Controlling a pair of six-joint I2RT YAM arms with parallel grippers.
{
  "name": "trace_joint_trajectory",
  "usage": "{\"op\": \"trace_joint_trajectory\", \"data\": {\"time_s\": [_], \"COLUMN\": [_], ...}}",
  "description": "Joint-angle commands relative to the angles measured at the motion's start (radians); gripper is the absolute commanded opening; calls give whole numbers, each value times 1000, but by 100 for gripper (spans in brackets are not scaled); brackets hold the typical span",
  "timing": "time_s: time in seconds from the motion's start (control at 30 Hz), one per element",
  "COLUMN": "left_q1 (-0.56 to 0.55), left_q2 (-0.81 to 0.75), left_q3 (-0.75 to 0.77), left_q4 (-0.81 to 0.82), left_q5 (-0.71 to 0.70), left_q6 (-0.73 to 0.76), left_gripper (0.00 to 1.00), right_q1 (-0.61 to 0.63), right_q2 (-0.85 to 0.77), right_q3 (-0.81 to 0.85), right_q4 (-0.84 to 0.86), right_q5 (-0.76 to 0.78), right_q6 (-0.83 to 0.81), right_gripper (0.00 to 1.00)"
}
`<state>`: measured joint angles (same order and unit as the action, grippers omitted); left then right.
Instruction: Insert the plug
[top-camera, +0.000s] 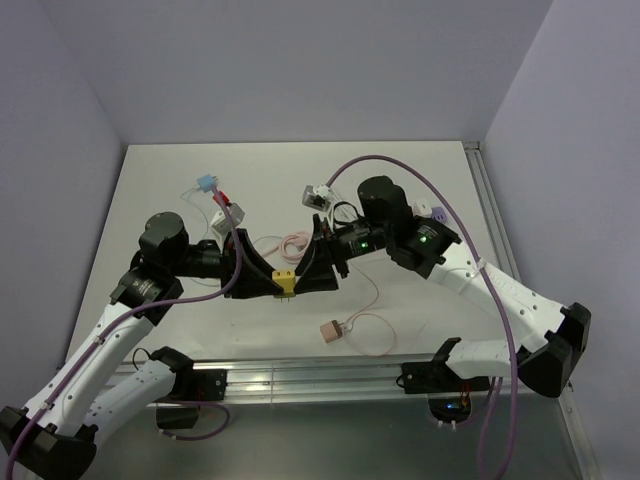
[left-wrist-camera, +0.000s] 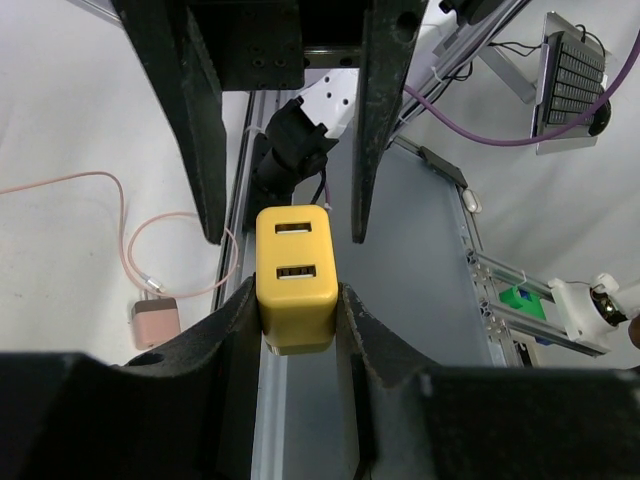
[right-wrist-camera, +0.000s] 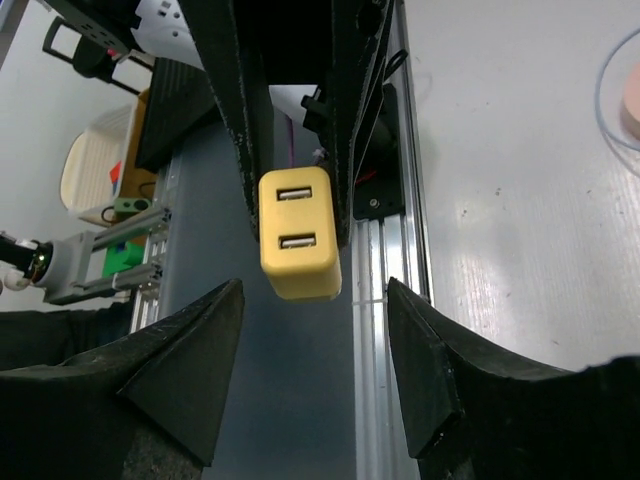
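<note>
The plug (top-camera: 285, 283) is a yellow block with two USB ports (left-wrist-camera: 295, 280), held in the air above the table's near edge. My left gripper (top-camera: 279, 284) is shut on its sides (left-wrist-camera: 296, 298), ports facing up in the left wrist view. My right gripper (top-camera: 301, 279) meets it from the other side. Its jaws (right-wrist-camera: 315, 288) stand wide apart, open, with the yellow plug (right-wrist-camera: 297, 245) just beyond their tips, untouched. The right fingers (left-wrist-camera: 375, 110) show as dark bars above the block in the left wrist view.
A pink adapter (top-camera: 331, 330) with a looped pink cable lies on the table below the grippers. Blue (top-camera: 207, 185), white (top-camera: 320, 193) and purple (top-camera: 437, 213) adapters lie farther back. An aluminium rail (top-camera: 320, 375) runs along the near edge. Walls close in both sides.
</note>
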<state>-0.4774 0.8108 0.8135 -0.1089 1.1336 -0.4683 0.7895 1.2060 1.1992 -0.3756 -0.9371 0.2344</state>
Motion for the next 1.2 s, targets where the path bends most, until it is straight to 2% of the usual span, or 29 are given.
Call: {"op": "trace_joint_trajectory", "data": {"time_s": [0.0,0.63,0.7,0.83,0.9,0.97,1.0,1.07,1.1,1.17], "left_q1": [3,2,2,2,3,2,2,3,2,3], "left_q2": [-10,-9,-6,-9,-9,-7,-7,-2,-2,-10], "left_q3": [1,4,1,-2,-2,0,4,12,13,21], "left_q4": [60,60,61,71,72,60,49,18,15,-20], "left_q5": [37,34,35,37,37,26,16,-8,-14,-72], "left_q6": [-10,-18,-18,-26,-27,-17,-10,2,5,20], "left_gripper": [1,0,0,0,0,0,2,13,31,46], "right_q1": [8,50,54,63,68,73,74,77,79,80], "right_q2": [29,107,115,132,142,150,153,139,129,93], "right_q3": [74,129,138,157,164,177,177,171,148,116], "right_q4": [52,52,50,37,37,20,12,12,26,75], "right_q5": [-35,-109,-111,-118,-120,-97,-83,-49,4,53], "right_q6": [17,10,8,-3,-3,-6,-9,-14,-6,22], "right_gripper": [65,52,42,34,21,0,0,0,0,0]}}
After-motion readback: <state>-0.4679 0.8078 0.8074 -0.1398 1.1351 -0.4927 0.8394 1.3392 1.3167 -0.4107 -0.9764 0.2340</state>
